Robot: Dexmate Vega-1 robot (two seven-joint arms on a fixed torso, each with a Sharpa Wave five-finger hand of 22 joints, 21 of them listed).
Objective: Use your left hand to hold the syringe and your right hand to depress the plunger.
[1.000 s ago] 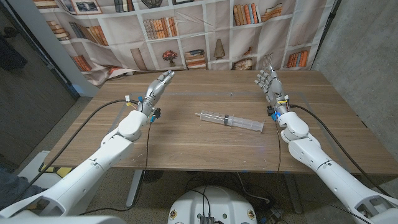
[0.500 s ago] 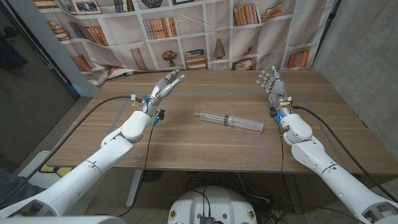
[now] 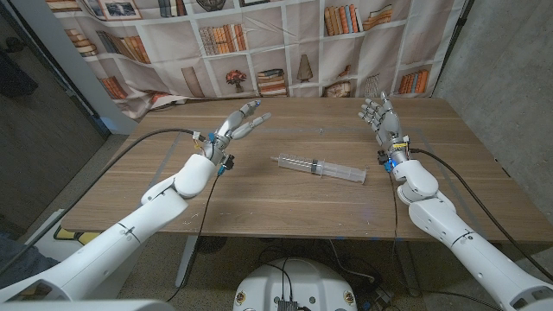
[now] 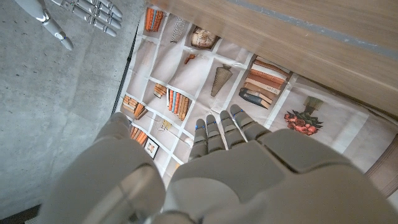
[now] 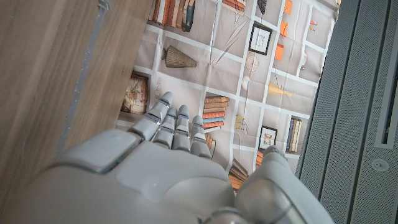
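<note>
Head view: one syringe (image 3: 320, 168), two hands.

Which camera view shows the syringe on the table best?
The head view shows it best: the whole syringe lies on the wooden table between the two hands, untouched. The left and right wrist views give no look at the syringe; they look past their own hands at the table edge and the bookshelf backdrop.
</note>
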